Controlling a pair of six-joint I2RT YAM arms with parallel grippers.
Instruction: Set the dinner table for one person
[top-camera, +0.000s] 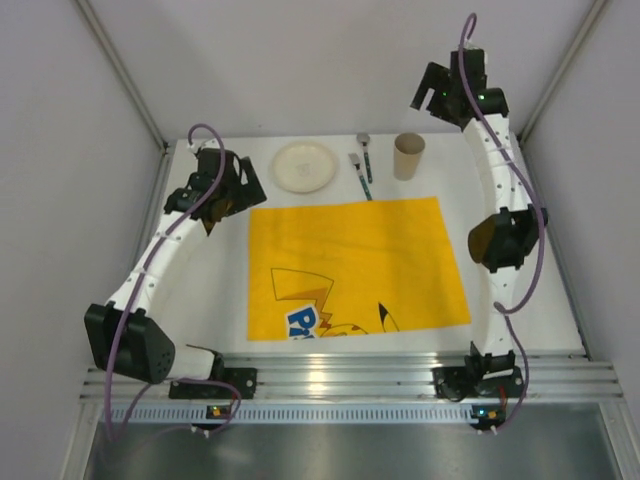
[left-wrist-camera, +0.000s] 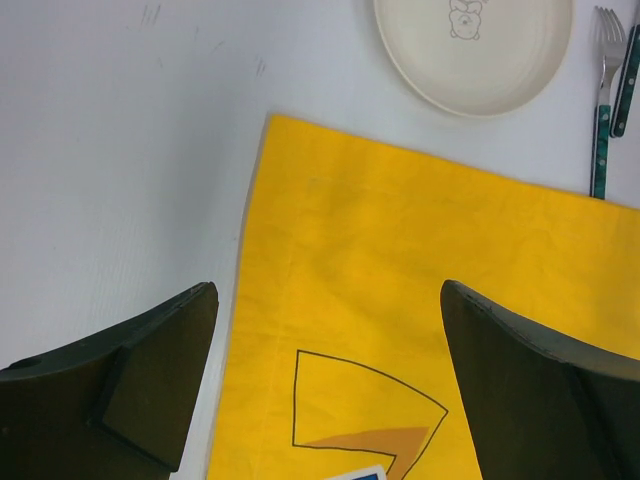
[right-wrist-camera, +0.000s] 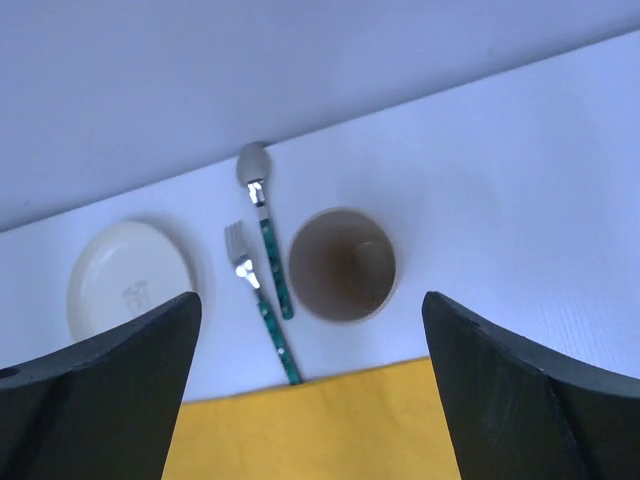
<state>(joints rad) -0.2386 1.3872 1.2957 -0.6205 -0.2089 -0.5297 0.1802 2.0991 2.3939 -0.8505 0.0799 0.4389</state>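
Under both arms, table (top-camera: 450, 185): white, rail at 6 o'clock.
Cloth (top-camera: 350, 250): yellow, printed, flat at centre.
Left arm (top-camera: 165, 255): jaws wide, above cloth's 10 o'clock corner.
Right arm (top-camera: 500, 180): jaws wide, raised at 1 o'clock.
Plate (top-camera: 304, 166): 11 o'clock, off cloth.
Cup (top-camera: 408, 156): upright, 1 o'clock.
Fork (top-camera: 360, 178): 12 o'clock, handle end at cloth edge.
Spoon (top-camera: 367, 158): just beside fork, cup side.

Robot lab test cell. White table (top-camera: 445, 185) boxed on three sides by plain white panels (top-camera: 70, 150) set in aluminium struts (top-camera: 120, 70). Ribbed aluminium rail (top-camera: 350, 375) along the table's near edge carries two bolted arms, left (top-camera: 160, 265) and right (top-camera: 500, 180), with purple cables (top-camera: 125, 340).
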